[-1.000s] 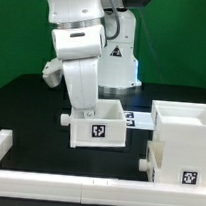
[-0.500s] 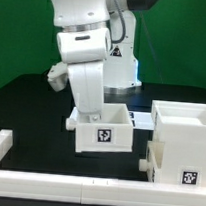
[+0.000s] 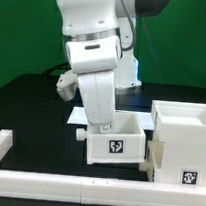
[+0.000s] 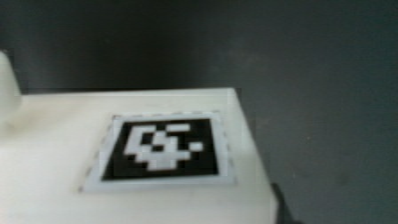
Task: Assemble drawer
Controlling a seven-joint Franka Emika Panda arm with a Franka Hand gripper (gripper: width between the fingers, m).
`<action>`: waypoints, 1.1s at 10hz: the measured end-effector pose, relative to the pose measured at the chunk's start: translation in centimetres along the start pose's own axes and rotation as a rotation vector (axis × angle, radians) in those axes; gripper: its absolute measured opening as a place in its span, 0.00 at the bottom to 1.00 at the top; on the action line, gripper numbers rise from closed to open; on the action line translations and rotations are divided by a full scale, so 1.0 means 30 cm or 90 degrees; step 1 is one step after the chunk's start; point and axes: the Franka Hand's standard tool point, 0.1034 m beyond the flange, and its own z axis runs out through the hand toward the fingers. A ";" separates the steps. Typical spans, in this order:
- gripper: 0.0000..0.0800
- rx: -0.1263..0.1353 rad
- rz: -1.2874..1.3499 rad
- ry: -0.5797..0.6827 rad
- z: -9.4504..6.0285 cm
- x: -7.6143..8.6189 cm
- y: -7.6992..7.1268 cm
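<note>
— Movement first: what had changed in the exterior view?

— The small tray (image 3: 118, 144) had travelled toward the exterior view's right. A second before, it sat left of centre; half a second before, near centre; at this moment it sat in the lower middle of the frame, just beside the tall housing (image 3: 180, 145) at lower right. The arm (image 3: 94, 60) had swung the same way and leaned over the tray.

— And the gripper?

— The gripper (image 3: 102, 121) reached down into the tray's open top. Its fingers were mostly hidden by the wrist and the tray wall, but they were pinching the wall.

— Edges and room?

— Only a narrow dark gap separated the tray's right side from the housing. The black table (image 3: 30, 110) lay open to the left of the tray. A low white rail (image 3: 75, 184) ran along the bottom edge, near the tray's front, with a short rail piece (image 3: 1, 145) at lower left.

— The wrist view?

— Blurred. A white surface filled the lower left, carrying one black-and-white tag (image 4: 164, 150); its edge ran along dark ground on the right. No fingers showed there.
</note>
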 end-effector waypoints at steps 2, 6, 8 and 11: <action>0.05 0.001 0.010 0.000 0.006 0.044 0.006; 0.05 0.005 0.004 0.001 0.019 0.069 0.004; 0.05 0.006 0.010 0.001 0.021 0.076 0.005; 0.05 0.004 0.022 0.000 0.019 0.079 0.009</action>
